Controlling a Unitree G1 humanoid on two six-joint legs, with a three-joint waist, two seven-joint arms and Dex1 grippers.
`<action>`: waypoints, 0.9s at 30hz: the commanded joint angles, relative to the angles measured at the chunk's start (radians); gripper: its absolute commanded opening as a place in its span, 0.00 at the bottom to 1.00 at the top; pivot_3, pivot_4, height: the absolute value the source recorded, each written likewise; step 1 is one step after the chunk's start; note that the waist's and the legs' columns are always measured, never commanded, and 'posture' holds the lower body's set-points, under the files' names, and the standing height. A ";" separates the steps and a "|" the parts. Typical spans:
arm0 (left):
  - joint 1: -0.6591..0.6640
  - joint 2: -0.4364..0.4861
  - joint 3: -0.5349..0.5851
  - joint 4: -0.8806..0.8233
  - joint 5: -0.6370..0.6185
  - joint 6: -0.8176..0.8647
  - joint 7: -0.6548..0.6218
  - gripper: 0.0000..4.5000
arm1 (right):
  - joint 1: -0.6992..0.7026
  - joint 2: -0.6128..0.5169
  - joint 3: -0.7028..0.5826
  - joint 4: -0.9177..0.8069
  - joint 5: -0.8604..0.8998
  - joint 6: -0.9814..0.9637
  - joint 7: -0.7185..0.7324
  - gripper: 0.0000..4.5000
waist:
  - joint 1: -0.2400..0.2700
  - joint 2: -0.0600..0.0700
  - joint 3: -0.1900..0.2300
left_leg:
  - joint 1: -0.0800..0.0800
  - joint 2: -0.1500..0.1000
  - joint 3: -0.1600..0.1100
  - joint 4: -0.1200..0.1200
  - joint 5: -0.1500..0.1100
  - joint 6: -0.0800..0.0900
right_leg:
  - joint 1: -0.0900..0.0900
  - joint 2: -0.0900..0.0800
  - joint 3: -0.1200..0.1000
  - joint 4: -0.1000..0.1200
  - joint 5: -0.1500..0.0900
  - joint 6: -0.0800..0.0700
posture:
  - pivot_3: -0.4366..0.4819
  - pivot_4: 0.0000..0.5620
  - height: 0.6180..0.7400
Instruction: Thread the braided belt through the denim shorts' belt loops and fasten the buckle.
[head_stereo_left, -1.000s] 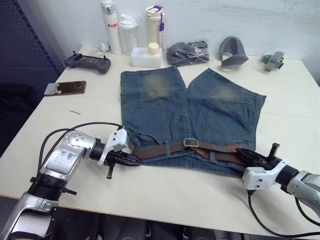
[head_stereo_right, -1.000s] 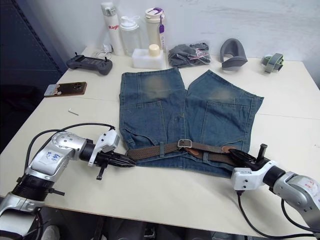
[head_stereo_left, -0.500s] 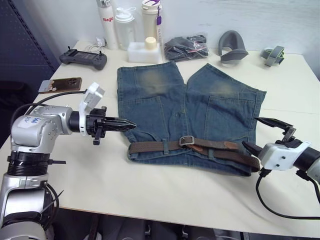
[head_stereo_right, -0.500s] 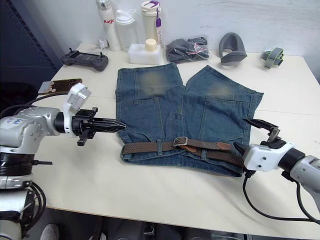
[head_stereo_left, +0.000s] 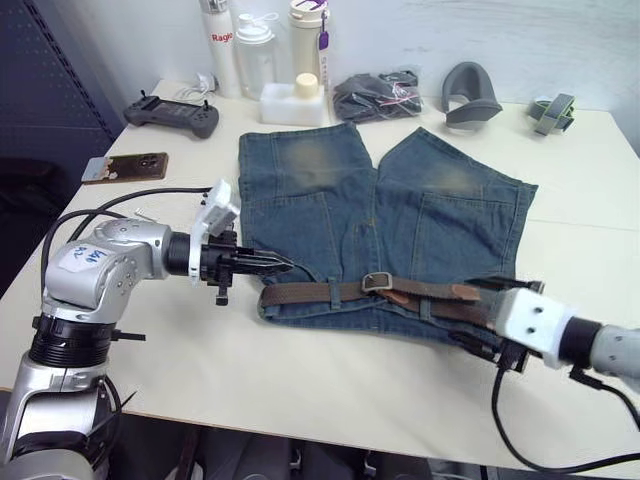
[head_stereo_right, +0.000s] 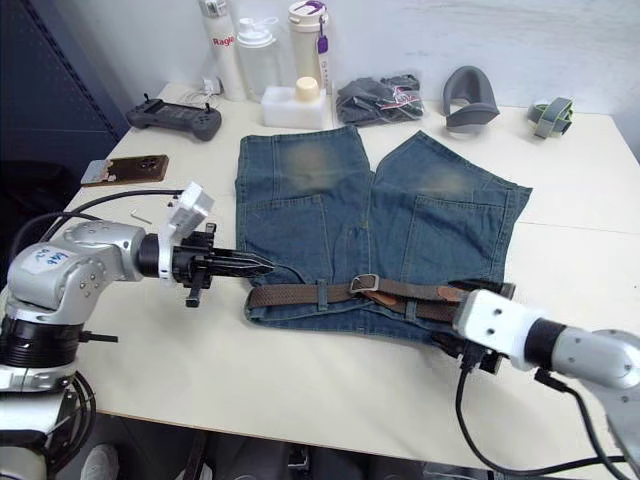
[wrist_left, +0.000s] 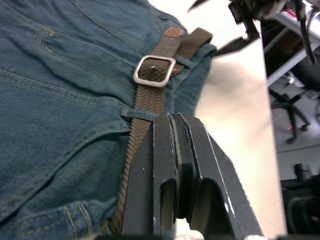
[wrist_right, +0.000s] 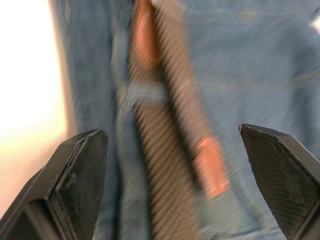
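The denim shorts (head_stereo_left: 320, 200) lie flat on the table, waistband toward me. Along the waistband runs the braided belt (head_stereo_left: 320, 293), under a belt loop (wrist_left: 137, 113). The silver buckle (head_stereo_left: 376, 283) sits mid-waist with the strap passing through it, and a brown leather end (head_stereo_left: 465, 292) lies to its right. My left gripper (head_stereo_left: 283, 266) is shut and empty, just above the belt's left end. My right gripper (wrist_right: 170, 132) stands wide open over the belt's right end, holding nothing.
Along the far edge stand bottles (head_stereo_left: 221, 45), a white container (head_stereo_left: 292, 100), a dark fabric bundle (head_stereo_left: 375, 95), a grey curved piece (head_stereo_left: 470, 95) and a grey-green strap (head_stereo_left: 553, 110). A controller (head_stereo_left: 172, 112), phone (head_stereo_left: 124, 166) and small hex key (head_stereo_right: 140, 215) lie left.
Both grippers left the belt's ends and drew outward, the right one opening wide. The left has since come back beside the shorts' left edge, the right over the belt's right end.
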 joint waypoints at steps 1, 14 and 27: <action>0.003 0.002 -0.001 -0.029 0.011 -0.023 0.021 0.00 | -0.006 0.052 0.017 -0.016 -0.068 0.003 -0.061 0.99 | 0.000 0.000 0.000 | 0.000 0.000 0.000 0.000 0.000 0.000 | 0.000 0.000 0.000 0.000 0.000 0.000 | 0.48 0.27 0.26; 0.012 -0.008 -0.018 -0.063 0.014 -0.017 0.064 0.00 | 0.024 0.152 -0.057 -0.024 -0.111 0.048 -0.100 0.41 | 0.003 -0.001 0.000 | 0.000 0.000 0.000 0.000 0.000 0.000 | 0.000 0.000 0.000 0.000 0.000 0.000 | 0.48 0.27 0.26; -0.019 -0.009 -0.068 -0.056 0.003 0.095 0.092 0.00 | 0.053 0.224 -0.029 -0.021 -0.196 -0.002 -0.140 0.01 | 0.010 -0.001 0.000 | 0.000 -0.001 0.000 0.000 0.000 0.000 | 0.000 0.000 0.001 0.000 0.000 0.000 | 0.48 0.27 0.26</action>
